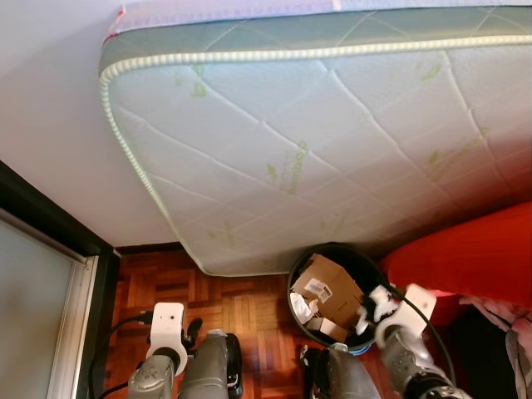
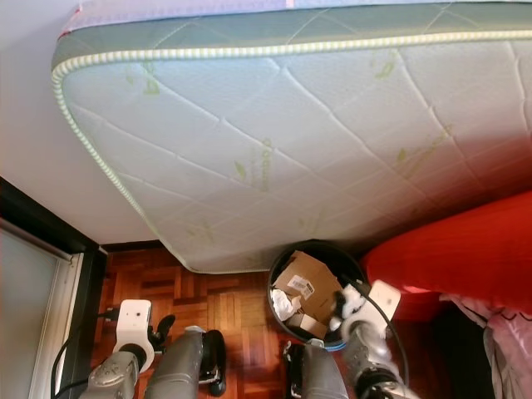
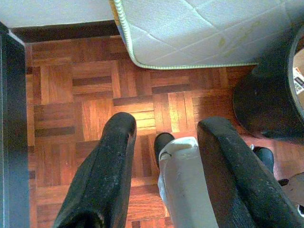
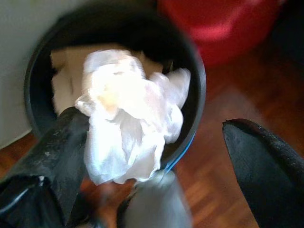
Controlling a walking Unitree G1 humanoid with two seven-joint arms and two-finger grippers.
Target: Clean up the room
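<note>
Left gripper (image 3: 164, 175) hanging low over parquet floor (image 3: 85, 109), fingers spread, nothing between them; right gripper (image 4: 156, 166) hovering at near rim of black bin (image 1: 301, 274), fingers spread wide, crumpled white tissue (image 4: 130, 126) lying against one finger, whether loose or clinging unclear; bin holding cardboard box (image 1: 328, 287) with label, plus white scraps; red bedding (image 1: 474, 258) sitting just right of bin; quilted mattress (image 1: 316, 141) leaning over bin from behind, against white wall (image 1: 50, 125); dark door frame (image 1: 50, 220) standing far left.

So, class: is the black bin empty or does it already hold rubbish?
It holds rubbish: the black bin stands upright with cardboard pieces and white scraps inside.
</note>
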